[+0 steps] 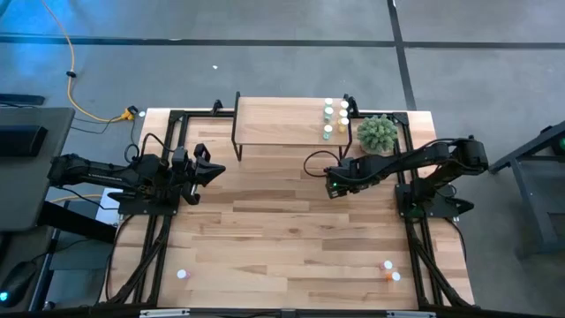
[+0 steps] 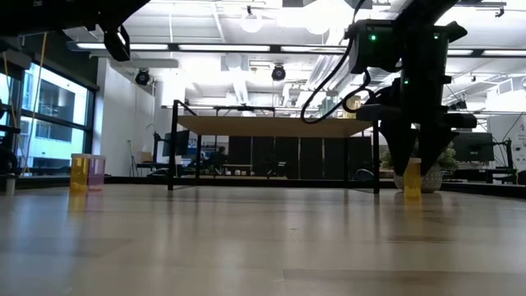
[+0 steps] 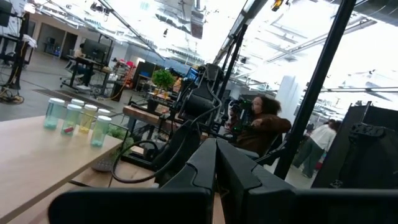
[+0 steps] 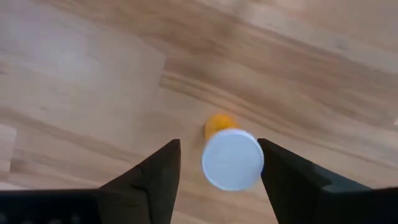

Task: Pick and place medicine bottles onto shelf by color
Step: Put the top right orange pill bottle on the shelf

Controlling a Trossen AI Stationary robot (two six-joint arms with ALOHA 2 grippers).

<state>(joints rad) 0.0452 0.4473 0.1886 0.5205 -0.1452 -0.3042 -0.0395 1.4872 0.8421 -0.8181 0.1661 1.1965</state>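
One orange bottle (image 4: pixel 231 155) | between right tool (image 4: pixel 219 163) fingers | body mostly hidden

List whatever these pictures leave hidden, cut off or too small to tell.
- Orange bottle: right wrist view shows mostly its white cap; contact with the right gripper fingers cannot be told.
- Bottles on the shelf: too small in the high view to sort colours.
- Left gripper: left wrist view cuts its fingers at the edge.
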